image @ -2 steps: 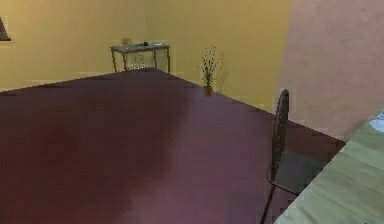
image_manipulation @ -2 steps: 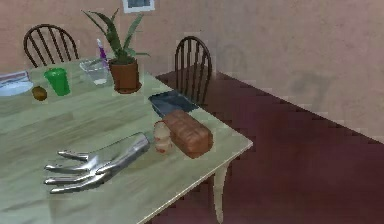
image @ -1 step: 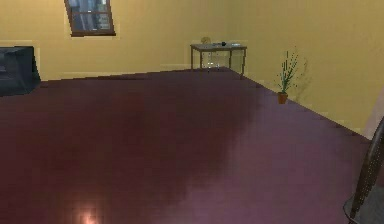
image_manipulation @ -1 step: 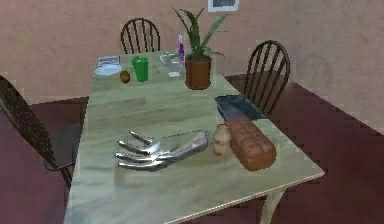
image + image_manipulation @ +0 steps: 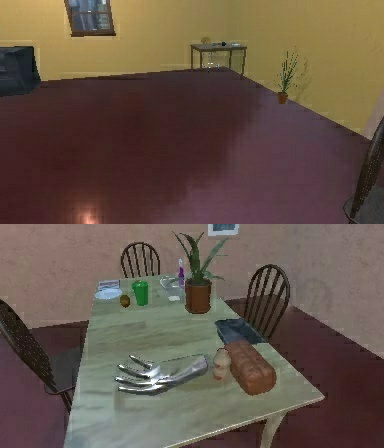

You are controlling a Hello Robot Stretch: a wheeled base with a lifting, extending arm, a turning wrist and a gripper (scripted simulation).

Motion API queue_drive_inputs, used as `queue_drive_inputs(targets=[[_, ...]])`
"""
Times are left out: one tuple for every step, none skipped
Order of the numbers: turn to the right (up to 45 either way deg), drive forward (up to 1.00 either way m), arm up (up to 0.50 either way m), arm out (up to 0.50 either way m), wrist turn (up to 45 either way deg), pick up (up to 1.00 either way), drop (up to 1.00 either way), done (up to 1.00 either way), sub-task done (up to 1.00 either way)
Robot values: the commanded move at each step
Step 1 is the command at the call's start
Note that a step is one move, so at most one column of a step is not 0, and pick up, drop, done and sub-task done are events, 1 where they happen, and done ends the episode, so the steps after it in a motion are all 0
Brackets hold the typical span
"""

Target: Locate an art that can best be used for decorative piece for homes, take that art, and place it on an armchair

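To my arm side, a pale wooden table (image 5: 120, 344) is carrying a silver hand sculpture (image 5: 160, 374), which is lying flat near the front edge. Just beside it a small shaker (image 5: 221, 364) is standing, and a brown loaf (image 5: 250, 369) is lying next to that. A dark flat thing (image 5: 237, 328) is resting behind the loaf. Farther back a potted plant (image 5: 198, 292), a green cup (image 5: 141, 293), a plate (image 5: 108, 293) and a bottle (image 5: 181, 271) are standing. Ahead of me, the dark red floor (image 5: 180, 140) is bearing a small side table (image 5: 218, 50), a potted shrub (image 5: 286, 80) and a dark seat (image 5: 18, 70).
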Motion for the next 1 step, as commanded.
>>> queue_drive_inputs(targets=[[0.0, 0.0, 0.38, 0.0, 0.0, 0.0, 0.0, 0.0, 0.0]])
